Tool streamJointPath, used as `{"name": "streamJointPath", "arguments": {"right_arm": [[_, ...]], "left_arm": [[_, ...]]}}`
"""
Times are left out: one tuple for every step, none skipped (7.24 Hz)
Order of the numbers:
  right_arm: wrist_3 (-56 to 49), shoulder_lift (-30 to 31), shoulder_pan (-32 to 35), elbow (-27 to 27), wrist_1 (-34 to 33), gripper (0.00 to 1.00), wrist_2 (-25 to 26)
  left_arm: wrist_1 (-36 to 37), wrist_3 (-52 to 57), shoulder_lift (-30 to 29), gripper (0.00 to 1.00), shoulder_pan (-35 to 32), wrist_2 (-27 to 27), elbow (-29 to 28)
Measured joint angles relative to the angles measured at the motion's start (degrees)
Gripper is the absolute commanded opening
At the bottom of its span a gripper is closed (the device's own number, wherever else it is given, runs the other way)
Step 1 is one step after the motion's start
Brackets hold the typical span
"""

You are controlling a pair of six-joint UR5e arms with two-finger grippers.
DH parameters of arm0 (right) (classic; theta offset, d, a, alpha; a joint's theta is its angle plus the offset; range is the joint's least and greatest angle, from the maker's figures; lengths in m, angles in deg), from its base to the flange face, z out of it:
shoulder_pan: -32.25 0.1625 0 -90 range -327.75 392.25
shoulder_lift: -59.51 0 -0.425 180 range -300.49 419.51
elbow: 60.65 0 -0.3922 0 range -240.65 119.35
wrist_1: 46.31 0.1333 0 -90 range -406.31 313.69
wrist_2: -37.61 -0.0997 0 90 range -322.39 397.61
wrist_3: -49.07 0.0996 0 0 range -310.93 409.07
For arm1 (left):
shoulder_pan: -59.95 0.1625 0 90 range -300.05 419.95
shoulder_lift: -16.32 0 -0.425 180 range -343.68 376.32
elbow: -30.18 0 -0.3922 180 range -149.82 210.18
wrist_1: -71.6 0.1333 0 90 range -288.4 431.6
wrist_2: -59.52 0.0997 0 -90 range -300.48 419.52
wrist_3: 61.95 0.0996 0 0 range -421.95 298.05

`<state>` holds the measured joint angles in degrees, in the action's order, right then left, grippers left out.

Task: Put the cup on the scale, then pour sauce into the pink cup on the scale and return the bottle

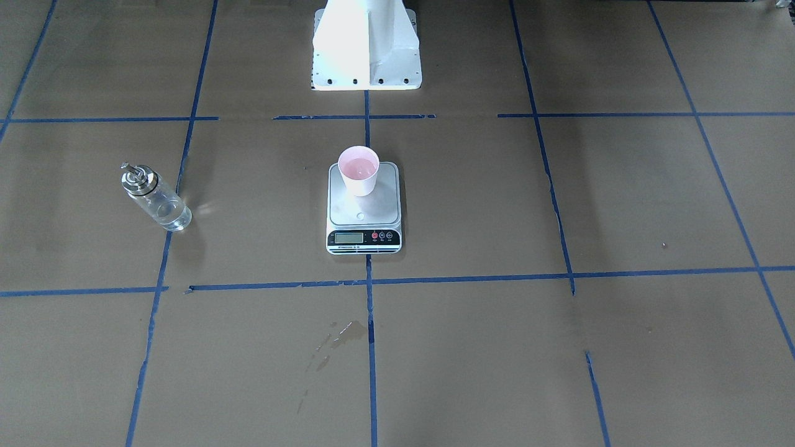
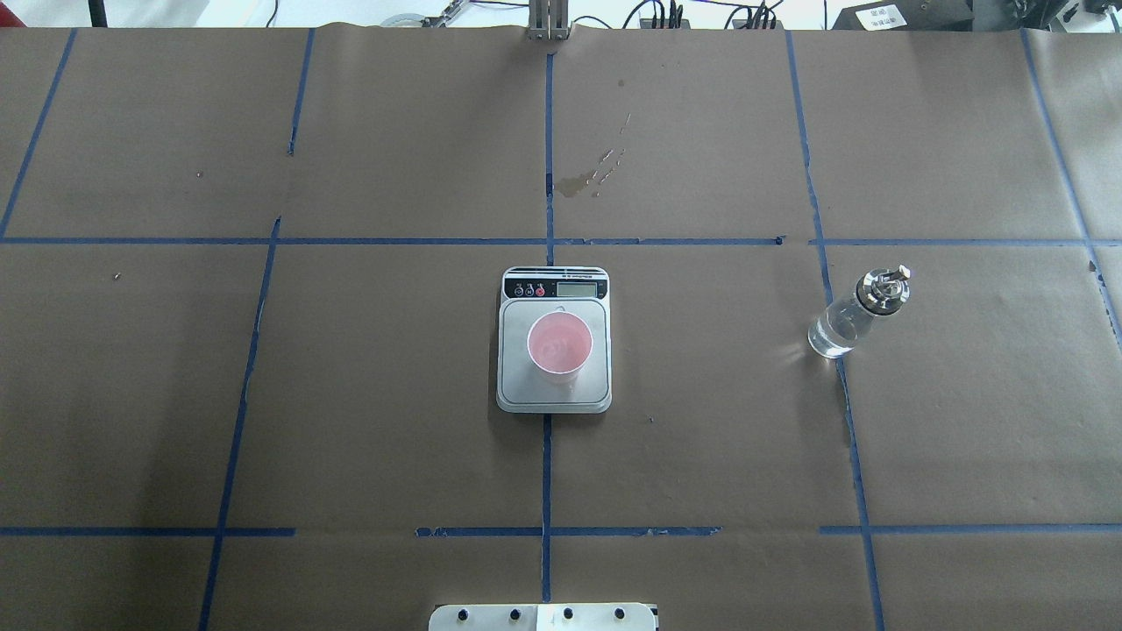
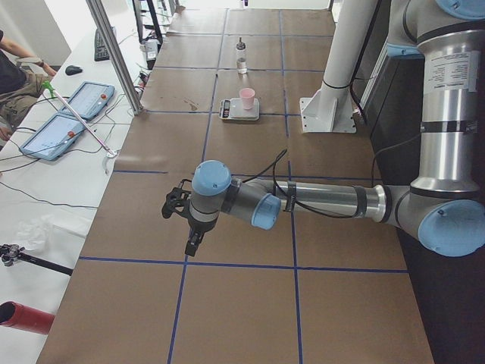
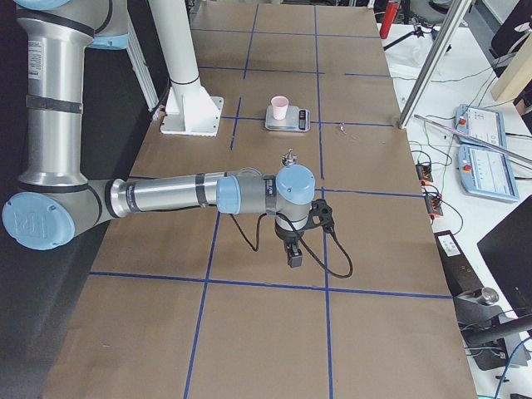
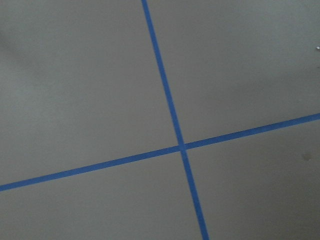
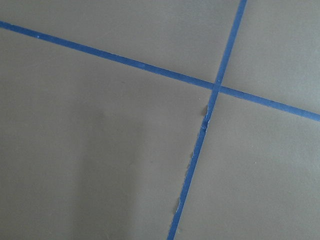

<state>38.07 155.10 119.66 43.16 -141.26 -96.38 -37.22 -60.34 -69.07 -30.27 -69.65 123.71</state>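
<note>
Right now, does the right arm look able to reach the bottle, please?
Probably yes: the bottle stands on the robot's right, and nothing shows between it and the right end effector.

Bench (image 2: 368, 394): was covered in brown paper, marked with a grid of blue tape lines (image 2: 545, 473). Dried stain (image 2: 576, 184) sat beside the centre line. Side table (image 3: 45, 189) carried 2 blue-edged pendants, far (image 3: 85, 98) and near (image 3: 49, 138), plus keyboard (image 3: 101, 44), mouse (image 3: 73, 70) and loose cables.

light: bright, even | glare: white base (image 1: 366, 43) blown out | shadows: soft — wrist views dim
</note>
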Motion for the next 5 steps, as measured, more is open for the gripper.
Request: {"name": "streamJointPath", "arguments": {"right_arm": [[1.80, -0.16, 0.03, -0.34, -0.05, 1.00, 0.40], [2.79, -0.09, 0.04, -0.76, -0.11, 1.00, 0.11], [3.06, 0.19, 0.08, -1.11, -0.12, 1.00, -0.39], [3.05, 0.59, 0.09, -1.25, -0.11, 1.00, -0.62], [3.14, 0.84, 0.07, -1.37, -0.13, 1.00, -0.72]], "left_arm": [[0.93, 3.75, -0.15, 1.00, -0.60, 0.67, -1.40], [2.37, 5.85, -0.57, 1.00, -0.88, 0.75, -1.90], [2.88, 6.82, -0.80, 1.00, -1.07, 0.64, -1.90], [2.12, 7.22, -0.88, 1.00, -1.14, 0.54, -1.90], [0.69, 7.34, -0.93, 1.00, -1.15, 0.40, -1.87]]}}
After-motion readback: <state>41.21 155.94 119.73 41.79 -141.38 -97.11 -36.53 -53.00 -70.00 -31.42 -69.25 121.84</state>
